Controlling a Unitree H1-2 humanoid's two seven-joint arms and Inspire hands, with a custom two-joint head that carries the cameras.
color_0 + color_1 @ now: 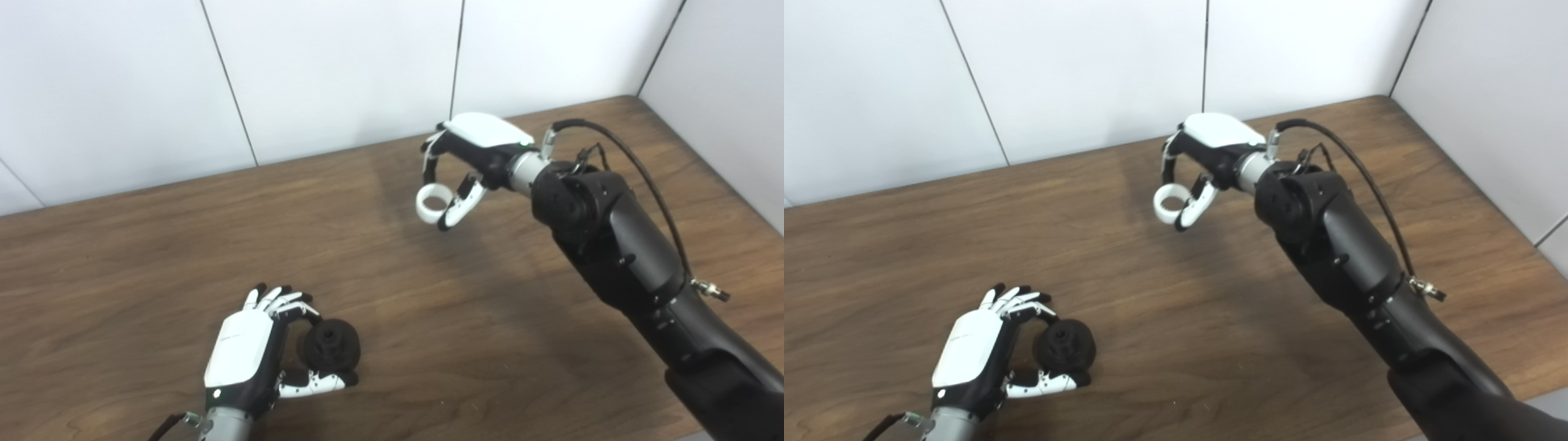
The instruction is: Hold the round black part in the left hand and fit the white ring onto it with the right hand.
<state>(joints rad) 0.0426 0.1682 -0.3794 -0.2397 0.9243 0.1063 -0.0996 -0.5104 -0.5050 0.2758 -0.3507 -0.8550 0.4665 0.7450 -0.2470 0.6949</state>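
Observation:
The round black part (329,346) sits low at the front left, with my left hand (251,352) shut on it between fingers above and thumb below. Its hub faces up and to the right. The white ring (432,204) hangs above the table near the back centre, pinched between the fingers and thumb of my right hand (468,159). The ring's opening faces the camera. The two hands are far apart, the right one up and to the right of the left.
The brown wooden table (153,245) runs to white wall panels (331,67) at the back and right. My right arm (618,245) crosses the right side of the table with a black cable (643,171) looped over it.

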